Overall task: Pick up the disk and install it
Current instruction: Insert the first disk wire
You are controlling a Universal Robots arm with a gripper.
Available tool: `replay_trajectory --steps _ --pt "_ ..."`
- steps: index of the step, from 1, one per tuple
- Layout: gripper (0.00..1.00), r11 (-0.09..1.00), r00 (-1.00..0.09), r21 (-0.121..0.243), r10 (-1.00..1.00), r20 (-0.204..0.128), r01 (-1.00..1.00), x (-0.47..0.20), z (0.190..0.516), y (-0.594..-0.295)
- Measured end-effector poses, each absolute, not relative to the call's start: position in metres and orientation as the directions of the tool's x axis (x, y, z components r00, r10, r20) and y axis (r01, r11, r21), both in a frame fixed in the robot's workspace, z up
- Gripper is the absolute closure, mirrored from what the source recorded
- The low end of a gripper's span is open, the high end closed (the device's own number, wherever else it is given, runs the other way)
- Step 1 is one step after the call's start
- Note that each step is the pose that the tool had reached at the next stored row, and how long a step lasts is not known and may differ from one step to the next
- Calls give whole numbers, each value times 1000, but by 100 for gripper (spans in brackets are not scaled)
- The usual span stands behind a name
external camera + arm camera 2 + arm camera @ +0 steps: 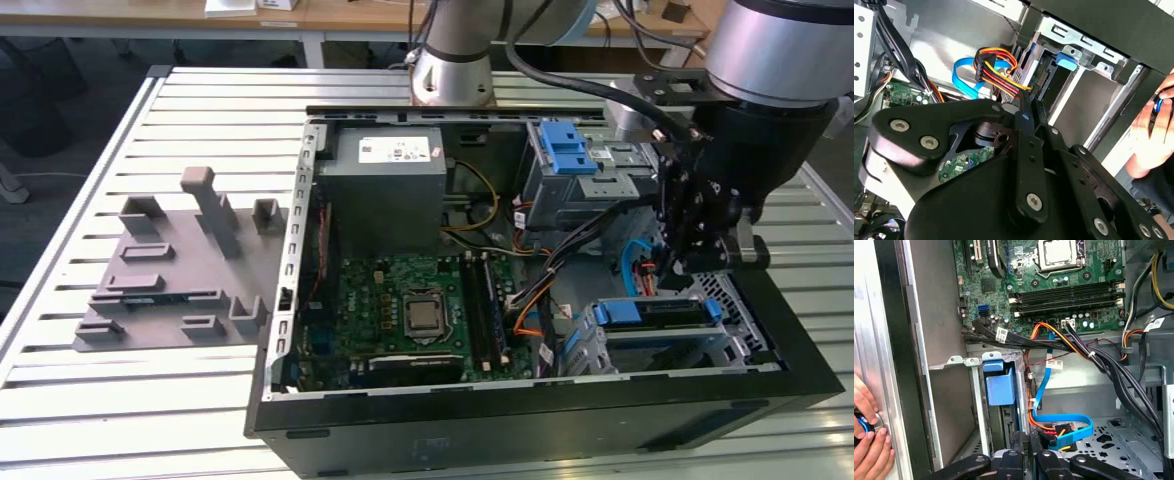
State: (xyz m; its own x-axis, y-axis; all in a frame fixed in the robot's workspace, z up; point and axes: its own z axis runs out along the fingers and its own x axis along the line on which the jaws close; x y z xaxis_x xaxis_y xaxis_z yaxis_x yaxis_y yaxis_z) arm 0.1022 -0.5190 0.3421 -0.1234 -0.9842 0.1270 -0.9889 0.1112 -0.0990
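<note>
While the gripper (pixel 697 262), its fingers pinched narrow and seemingly empty, hangs inside the open computer case (pixel 534 420), the disk (pixel 650 312) already appears seated in the lower drive cage (pixel 607 350), the case resting on a slatted metal tabletop (pixel 80 390) in a workshop.

My arm (pixel 787 45): reaches in from the exterior view's right, wrist bent straight down
My gripper (pixel 694 262): hangs vertical, fingers pointing down
My fingers (pixel 1026 107): two slim black bars lying close together, almost no gap, seen in both wrist views (pixel 1026 447)
</note>
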Motion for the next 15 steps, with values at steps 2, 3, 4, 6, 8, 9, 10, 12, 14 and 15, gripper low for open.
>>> replay_trajectory --steps 2,3,4,6,8,9,10,12,14,15 --pt "84 111 -123 -99 -984 127 -989 102 342 -519" --pt "84 111 -123 -99 -984 127 -989 102 342 -519" --pt "84 111 -123 -99 -984 127 -989 102 342 -519" --pt "84 111 -123 -99 -984 127 -989 103 342 -519" --pt "84 111 -123 -99 -984 127 -989 103 342 -519" --pt "84 111 -123 -99 -984 127 -989 103 342 -519" --pt "84 111 -123 -99 -984 127 -989 103 342 -519" --pt "84 111 -123 -99 -984 127 -989 103 342 -519" --pt "84 111 -123 -99 -984 127 -989 103 342 -519" --pt "84 111 -123 -99 -984 127 -989 103 342 -519"
